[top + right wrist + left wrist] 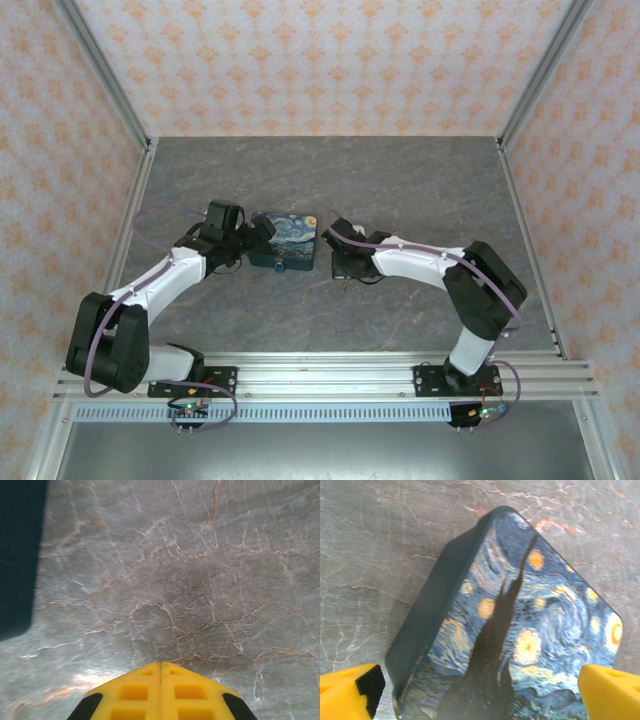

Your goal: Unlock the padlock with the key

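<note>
Overhead view of a grey marbled table (400, 180) with two white robot arms reaching in from the bottom of the frame toward its centre. The box (285, 240), a squarish block with a swirling blue and yellow painted face, lies flat at mid-frame between the two grippers. Its slightly longer side runs left to right. A small teal bump (280, 267) on its lower edge is the padlock.

The left gripper (258, 232) hovers above the box's left end. In the left wrist view its two yellow fingertips (350, 692) are spread to the bottom corners of the frame. The box's (520, 630) near corner lies between them, the painted face stretching away toward the upper right. They grip nothing yet.

The right gripper (332, 230) is just beside the box's right end. In the right wrist view its yellow fingers (135, 692) are pressed fully together at bottom centre, with nothing visible between them. The box's dark teal side (17, 555) fills the upper left edge, off to one side of where the fingers point.

The left arm looks nearer to a grasp, but it still has to come down before closing
</note>
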Controlling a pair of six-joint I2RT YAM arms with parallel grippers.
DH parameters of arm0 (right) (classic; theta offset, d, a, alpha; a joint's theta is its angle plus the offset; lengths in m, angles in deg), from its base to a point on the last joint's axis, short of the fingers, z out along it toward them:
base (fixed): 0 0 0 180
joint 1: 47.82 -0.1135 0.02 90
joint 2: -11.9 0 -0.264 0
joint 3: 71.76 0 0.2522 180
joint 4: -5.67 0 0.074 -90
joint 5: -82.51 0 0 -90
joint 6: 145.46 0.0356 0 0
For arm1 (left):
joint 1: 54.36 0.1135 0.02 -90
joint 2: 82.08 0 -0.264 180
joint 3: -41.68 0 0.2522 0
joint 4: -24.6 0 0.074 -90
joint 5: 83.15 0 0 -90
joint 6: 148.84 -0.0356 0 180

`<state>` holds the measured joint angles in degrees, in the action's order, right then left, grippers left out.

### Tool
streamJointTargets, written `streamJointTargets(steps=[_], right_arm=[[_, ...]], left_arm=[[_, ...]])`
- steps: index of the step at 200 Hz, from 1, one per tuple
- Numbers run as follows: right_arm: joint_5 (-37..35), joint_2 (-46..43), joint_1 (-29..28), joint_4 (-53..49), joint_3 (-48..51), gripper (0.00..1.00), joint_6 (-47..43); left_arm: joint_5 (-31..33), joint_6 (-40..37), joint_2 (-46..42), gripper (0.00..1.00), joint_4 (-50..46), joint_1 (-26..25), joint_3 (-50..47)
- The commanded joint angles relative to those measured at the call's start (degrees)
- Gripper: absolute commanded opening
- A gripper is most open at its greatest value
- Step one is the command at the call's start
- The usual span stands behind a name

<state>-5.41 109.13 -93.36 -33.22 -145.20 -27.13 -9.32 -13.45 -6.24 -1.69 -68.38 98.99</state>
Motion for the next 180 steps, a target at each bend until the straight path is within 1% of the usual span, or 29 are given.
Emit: streamJointTargets(steps=[1, 36, 49, 68, 83, 98, 125, 139, 180], right_arm=[[0.4, -6.1, 0.4, -1.1, -1.8, 0.00, 1.3], [0.6, -11.8, 0.4, -3.4, -5.7, 0.00, 1.3], [0.5, -13.0, 0.4, -4.2, -8.0, 0.00, 1.1], [0.0, -14.2, 0.4, -5.1, -11.4, 0.00, 0.8], [-0.1, -14.6, 0.4, -5.4, -14.6, 0.00, 0.7], [-0.2, -14.6, 0.4, -5.1, -17.4, 0.00, 0.8], [-0.9, -14.2, 0.4, -3.3, -21.1, 0.00, 1.8], [-1.4, -14.1, 0.4, -1.8, -22.1, 0.00, 3.0], [-3.8, -14.4, 0.5, 4.8, -21.7, 0.00, 7.4]], left_arm=[[-2.3, -2.6, -3.2, 1.00, 0.6, -1.5, 1.4], [-0.5, -2.7, -5.5, 1.00, -1.1, -4.0, 4.9], [1.9, -1.0, -6.0, 1.00, -1.0, -4.8, 5.8], [5.1, 1.4, -7.2, 1.00, 1.8, -5.8, 5.9], [6.4, 5.4, -7.4, 1.00, 2.4, -5.9, 6.8], [4.3, 9.3, -6.5, 1.00, 2.7, -5.9, 8.7], [-2.7, 16.6, -3.4, 1.00, 5.1, -5.9, 11.8], [-5.0, 21.7, -2.5, 1.00, 9.1, -6.1, 11.6], [-4.5, 35.1, -2.8, 1.00, 16.2, -7.0, 10.3]])
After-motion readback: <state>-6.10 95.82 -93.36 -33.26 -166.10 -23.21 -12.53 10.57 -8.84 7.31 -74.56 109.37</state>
